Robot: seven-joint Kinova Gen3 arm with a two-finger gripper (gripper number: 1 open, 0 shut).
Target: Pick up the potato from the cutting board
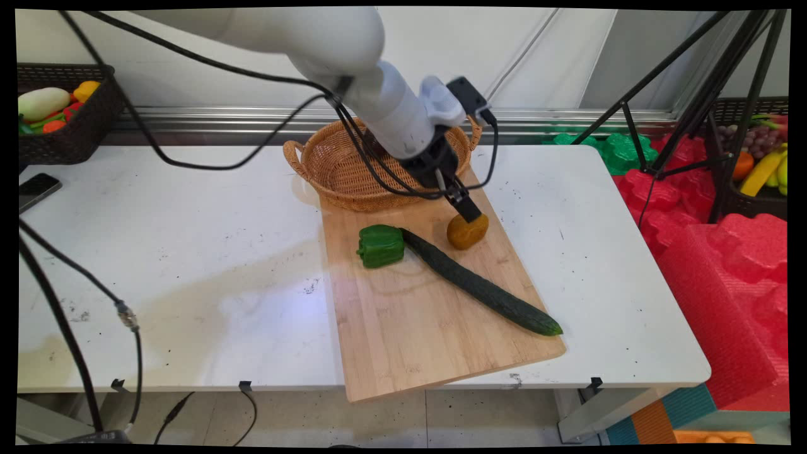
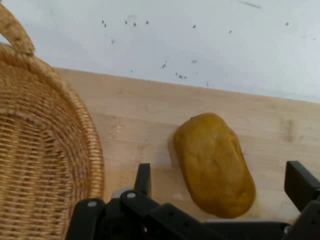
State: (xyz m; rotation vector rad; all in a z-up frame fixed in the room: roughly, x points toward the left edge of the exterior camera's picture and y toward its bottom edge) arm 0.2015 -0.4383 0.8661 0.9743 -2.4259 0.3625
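Observation:
A yellow-brown potato (image 1: pixel 467 232) (image 2: pixel 215 165) lies on the far part of a wooden cutting board (image 1: pixel 416 321) (image 2: pixel 135 115). My gripper (image 1: pixel 470 213) (image 2: pixel 221 181) hangs right over it, open, with its fingers still above the potato. In front of the potato on the board lies a long dark green cucumber (image 1: pixel 479 284), and to the left a green bell pepper (image 1: pixel 381 246), which touches the cucumber's far end. On the far end of the board stands a wicker basket (image 1: pixel 334 170) (image 2: pixel 45 150), partly hidden by my arm.
A dark basket of toy vegetables (image 1: pixel 60 113) sits at the far left, with a phone (image 1: pixel 34 189) on the table near it. A tripod (image 1: pixel 693 113), red foam pieces (image 1: pixel 725 265) and a fruit basket (image 1: pixel 756 164) stand off the table's right side.

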